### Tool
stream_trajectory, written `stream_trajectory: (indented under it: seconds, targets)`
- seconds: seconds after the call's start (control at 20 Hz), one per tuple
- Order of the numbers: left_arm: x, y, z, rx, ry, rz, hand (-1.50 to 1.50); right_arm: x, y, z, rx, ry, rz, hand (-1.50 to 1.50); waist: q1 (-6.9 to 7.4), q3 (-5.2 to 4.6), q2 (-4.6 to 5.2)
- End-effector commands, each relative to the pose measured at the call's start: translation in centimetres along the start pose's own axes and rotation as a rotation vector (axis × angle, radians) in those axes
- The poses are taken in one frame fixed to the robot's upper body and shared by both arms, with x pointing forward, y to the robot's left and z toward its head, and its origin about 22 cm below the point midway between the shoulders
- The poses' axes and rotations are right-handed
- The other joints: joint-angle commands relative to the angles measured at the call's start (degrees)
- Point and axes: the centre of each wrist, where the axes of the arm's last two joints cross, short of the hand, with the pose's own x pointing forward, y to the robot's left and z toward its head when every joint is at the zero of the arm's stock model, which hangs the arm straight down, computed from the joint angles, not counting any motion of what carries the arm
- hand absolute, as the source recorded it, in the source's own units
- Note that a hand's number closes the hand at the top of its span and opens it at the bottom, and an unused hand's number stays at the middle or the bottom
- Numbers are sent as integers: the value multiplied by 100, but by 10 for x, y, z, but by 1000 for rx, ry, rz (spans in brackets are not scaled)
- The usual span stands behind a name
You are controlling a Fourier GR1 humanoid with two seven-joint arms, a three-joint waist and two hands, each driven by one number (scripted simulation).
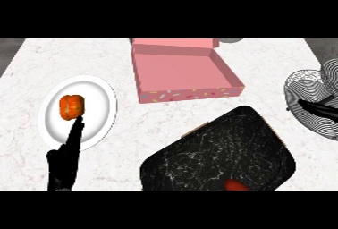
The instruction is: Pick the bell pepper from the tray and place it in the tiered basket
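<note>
red bell pepper point(235, 184) on black tray point(218, 156) at counter's near edge, unpicked. left hand point(66, 156) fingers straight, tip touching orange item point(72, 107) on white plate point(99, 96). wire tiered basket point(310, 96) at right edge. right hand over basket.

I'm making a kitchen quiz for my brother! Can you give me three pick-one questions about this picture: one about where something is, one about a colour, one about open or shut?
1. Where is the red pepper? A on the black tray; B in a pot; C on a chair.
2. What colour is the box? A blue; B pink; C green.
3. The box is: A open; B shut; C upside down.

Answers: A, it lies at the tray's near edge; B, its walls are pink; A, its inside shows.
</note>
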Motion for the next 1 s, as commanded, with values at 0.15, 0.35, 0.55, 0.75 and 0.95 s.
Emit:
stream_trajectory:
  seconds: [0.15,0.35,0.55,0.75,0.95]
  targets:
    - [-18,-12,1,4,52,-5,0,49,31,18,6,95,296,-150,-69,-35,34]
    - [-17,-8,1,-27,55,12,0,58,64,21,-55,125,305,-150,99,-34,66]
    - [-13,-15,-1,-35,50,22,0,62,95,25,-63,140,352,-150,112,-30,66]
    - [-17,-9,1,-49,66,10,0,55,112,10,-47,190,468,-150,193,-33,79]
    - [-9,-3,-7,-49,61,2,0,58,114,12,22,263,550,-150,130,-34,67]
